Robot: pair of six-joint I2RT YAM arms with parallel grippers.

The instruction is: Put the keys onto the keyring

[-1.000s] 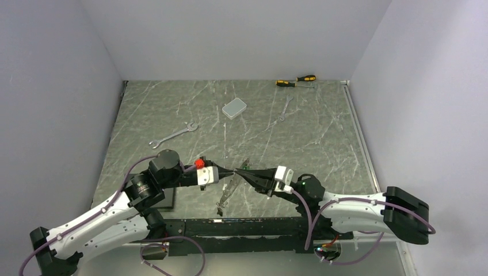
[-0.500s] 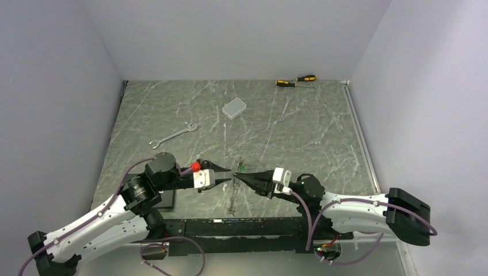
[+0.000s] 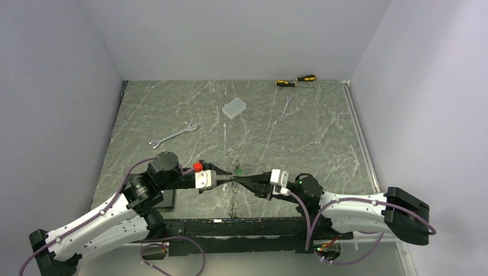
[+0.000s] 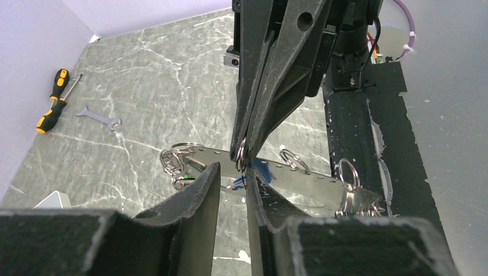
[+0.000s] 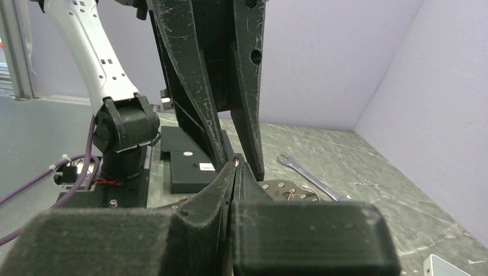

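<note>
Right gripper (image 4: 244, 150): shut, pinching keyring (image 3: 233, 200), which hangs below my tips. Left gripper (image 4: 233, 171): part open, apparently empty, just beside 1 blue key (image 4: 262, 171). Best: grip key head squarely, hold ring steady.

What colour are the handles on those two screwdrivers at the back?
The screwdrivers have yellow handles with black grips, clearest in the left wrist view.

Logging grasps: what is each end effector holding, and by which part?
Right end effector pinches the keyring by a small ring on its upper edge. Left end effector is open, apparently gripping nothing.
</note>
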